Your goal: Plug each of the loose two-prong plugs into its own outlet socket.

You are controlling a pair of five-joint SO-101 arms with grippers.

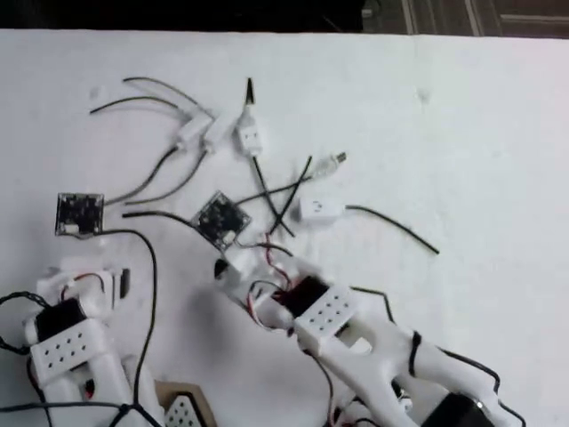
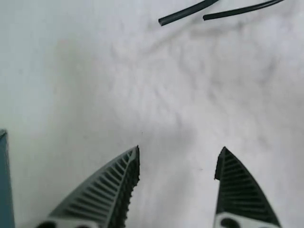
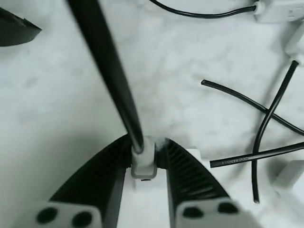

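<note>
High view: right gripper sits just beside a black square circuit board; its grip is too blurred to read here.

Left wrist view: left gripper spread apart over bare white table. Two black cable ends run off the edge.

Right wrist view: right gripper clamped on a small white two-prong plug. Prongs hidden; its thick black cable is cut off at the frame edge.

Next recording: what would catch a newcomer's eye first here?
The right gripper stands out, shut on a white plug whose black cable runs out of its grip, close to a dark circuit board at mid-table. Beyond it lies a tangle of loose plugs and cables. The left gripper hangs open over bare table.
</note>
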